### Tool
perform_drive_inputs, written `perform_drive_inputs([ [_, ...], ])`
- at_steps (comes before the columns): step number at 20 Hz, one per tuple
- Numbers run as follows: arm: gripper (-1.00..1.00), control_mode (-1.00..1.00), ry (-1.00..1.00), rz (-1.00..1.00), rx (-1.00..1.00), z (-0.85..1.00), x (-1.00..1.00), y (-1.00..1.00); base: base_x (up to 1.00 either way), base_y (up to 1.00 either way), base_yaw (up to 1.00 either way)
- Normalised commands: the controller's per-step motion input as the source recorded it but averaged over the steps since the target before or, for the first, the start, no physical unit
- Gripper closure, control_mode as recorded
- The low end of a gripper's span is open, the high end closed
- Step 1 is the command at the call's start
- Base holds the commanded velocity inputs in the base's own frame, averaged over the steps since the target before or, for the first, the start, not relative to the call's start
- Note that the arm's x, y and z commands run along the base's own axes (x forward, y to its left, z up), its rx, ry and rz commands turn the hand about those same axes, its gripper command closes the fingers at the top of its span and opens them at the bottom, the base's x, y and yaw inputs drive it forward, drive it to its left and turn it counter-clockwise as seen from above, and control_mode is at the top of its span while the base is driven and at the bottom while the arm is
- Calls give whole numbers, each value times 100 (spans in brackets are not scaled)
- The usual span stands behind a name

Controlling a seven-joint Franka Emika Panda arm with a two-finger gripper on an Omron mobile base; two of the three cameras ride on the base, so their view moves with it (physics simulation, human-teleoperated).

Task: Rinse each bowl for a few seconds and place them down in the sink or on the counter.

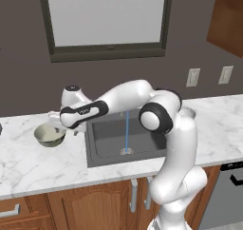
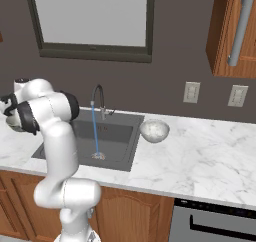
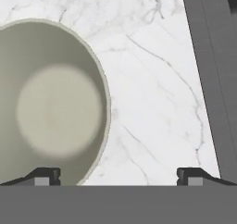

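The olive-beige bowl (image 1: pixel 49 135) stands upright on the counter (image 1: pixel 28 162) just left of the sink (image 1: pixel 109 138). My gripper (image 1: pixel 60 126) hangs right above it, open. In the hand view the bowl (image 3: pixel 46 102) lies at the left. Its right rim passes between my fingertips (image 3: pixel 46 176): one is over the bowl's inside, the other over the bare counter (image 3: pixel 152 79). My gripper (image 3: pixel 118 177) holds nothing. The whitish marbled bowl (image 2: pixel 154 130) sits on the counter just right of the sink (image 2: pixel 117 136).
A thin stream of water (image 2: pixel 94 131) runs from the dark faucet (image 2: pixel 98 97) down to the drain. The sink's dark edge (image 3: pixel 210 79) lies close to my right fingertip. Behind the sink are a wall with a window and outlets; wooden cabinets stand below the counter.
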Motion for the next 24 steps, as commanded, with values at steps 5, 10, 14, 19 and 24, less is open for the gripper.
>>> perform_drive_inputs([
  [5, -100, -100, 0, -2, 0, -22, 12, 5, 0, 0, 0],
  [10, -100, -100, 0, -3, 0, -20, 15, 12, 0, 0, 0],
  [14, -100, -100, -1, -3, 0, -10, 22, 18, 0, 0, 0],
  [19, -100, -100, -1, -2, 0, -5, 22, 14, 0, 0, 0],
  [24, -100, -100, -1, -2, 0, -4, 22, 8, 0, 0, 0],
])
